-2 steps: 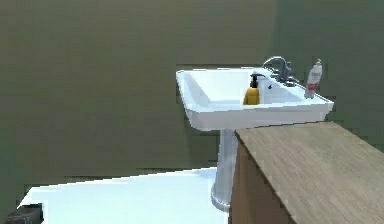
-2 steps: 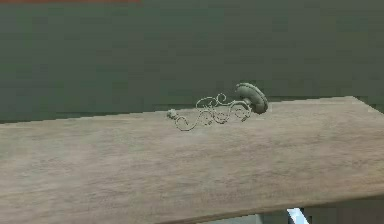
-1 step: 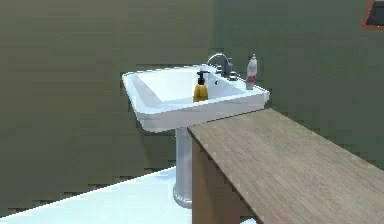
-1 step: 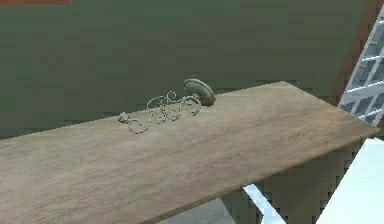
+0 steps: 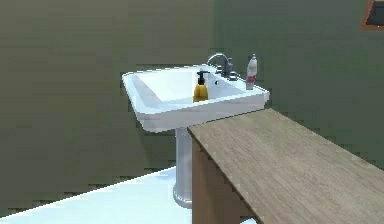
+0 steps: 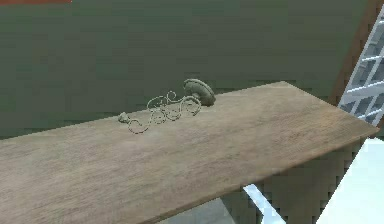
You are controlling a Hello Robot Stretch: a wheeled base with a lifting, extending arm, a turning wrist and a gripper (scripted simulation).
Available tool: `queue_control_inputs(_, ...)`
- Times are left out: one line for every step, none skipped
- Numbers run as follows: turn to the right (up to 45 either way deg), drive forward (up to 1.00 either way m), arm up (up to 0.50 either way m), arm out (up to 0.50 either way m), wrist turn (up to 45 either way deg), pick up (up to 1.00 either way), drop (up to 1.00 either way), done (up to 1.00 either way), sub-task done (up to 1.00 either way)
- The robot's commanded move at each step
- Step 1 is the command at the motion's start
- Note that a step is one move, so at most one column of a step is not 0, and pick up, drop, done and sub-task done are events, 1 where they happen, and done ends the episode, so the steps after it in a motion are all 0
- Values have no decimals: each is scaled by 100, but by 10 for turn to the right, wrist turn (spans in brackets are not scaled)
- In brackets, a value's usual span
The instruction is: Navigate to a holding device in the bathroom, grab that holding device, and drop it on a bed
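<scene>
**Wire holder spotted lying on the wooden counter, gripper state unknown**

So, quick rundown. Whether the gripper is released or grasping anything can't be told from these shots, so how the holder sits relative to it can't be told either.

In the arm side view, a wooden counter [image 6: 200,150] is stretched across the lower half, from roughly 8 o'clock over to 3 o'clock. Toward its far edge, just above picture centre at about 12 o'clock, the wire holder [image 6: 165,108] is laid down on the wood. It's thin looped wire, with a small foot at its 8 o'clock end and a round grey-green disc [image 6: 198,90] at its 2 o'clock end. It's resting on the counter top near the back edge. A dark green wall [image 6: 120,50] is seen right behind it. Past the counter's end, a pale latticed panel [image 6: 366,85] is seen at 3 o'clock and a strip of pale floor [image 6: 360,190] at 5 o'clock.

In the forward view, the wood-grain top is seen nearest, at 5 o'clock. Beyond it, near centre, a white pedestal sink [image 5: 160,100] is set against the green wall. A yellow soap bottle is in the sink's basin; along the back rim, a grey faucet [image 5: 222,65] and a white bottle [image 5: 252,70] are lined up, trending toward 2 o'clock.
</scene>
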Motion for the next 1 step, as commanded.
queue_control_inputs(0, 0, 38, 0, 0, 0, 0, 0, 0)
